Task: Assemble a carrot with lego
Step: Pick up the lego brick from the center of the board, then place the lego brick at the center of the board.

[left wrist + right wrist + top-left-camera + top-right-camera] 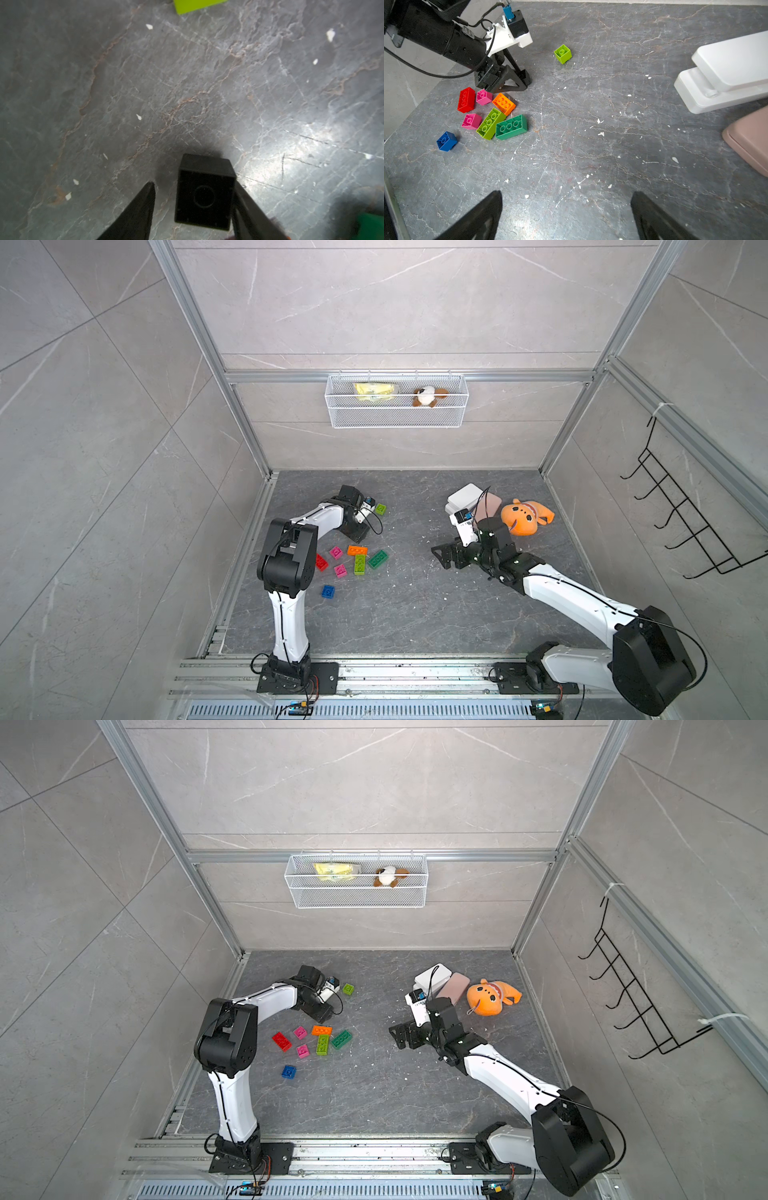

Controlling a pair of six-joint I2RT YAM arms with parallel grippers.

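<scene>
- Plainly, the left arm (286, 626) is the nearer: the loose lego (360, 564) lies on the table (415, 605) beside it, unjoined, well apart from the right gripper (566, 193), which gapes empty.
- The left gripper (194, 186) straddles the black brick (204, 193), half-open: one finger touching, one just clear, not yet gripped.

On the table (415, 614), a brick cluster (360, 564) lies at the left. A lone brick (380, 509) sits at its 1 o'clock, apart from it. A stray brick (328, 591) lies near at 7 o'clock. The cases (467, 493) lie well apart at the cluster's 2 o'clock, with a plush (523, 517) just beside them at 4 o'clock. A basket (397, 416) hangs on the back wall, holding a packet (374, 391) and, at its 3 o'clock, a toy (430, 396).
</scene>
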